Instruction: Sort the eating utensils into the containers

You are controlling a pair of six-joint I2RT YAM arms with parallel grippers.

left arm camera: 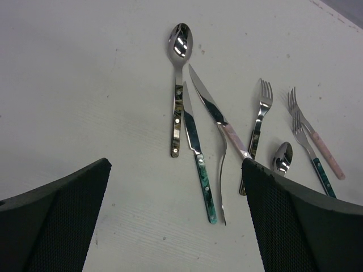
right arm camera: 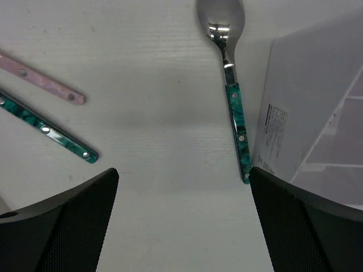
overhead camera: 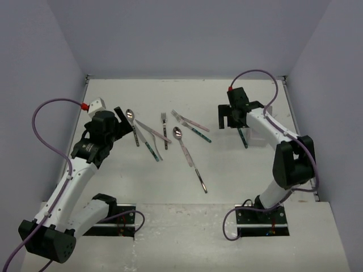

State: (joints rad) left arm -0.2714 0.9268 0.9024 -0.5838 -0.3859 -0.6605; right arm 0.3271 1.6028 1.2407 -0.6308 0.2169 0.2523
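Between pale lilac walls (overhead camera: 170,34) on the white bench (overhead camera: 170,187), the left fingers (left arm camera: 62,221) stand spread wide and touch nothing. They hover at the left end of the scattered utensils (overhead camera: 186,153), with the left arm (overhead camera: 74,175) bent sharply at the elbow. The right fingers (right arm camera: 306,226) are spread as wide and hold nothing, poised over a teal-handled spoon (right arm camera: 237,119) lying just beside the white container (right arm camera: 317,102), whose inside I can only partly see; the right arm (overhead camera: 283,158) folds at the elbow, wrist tipped down.
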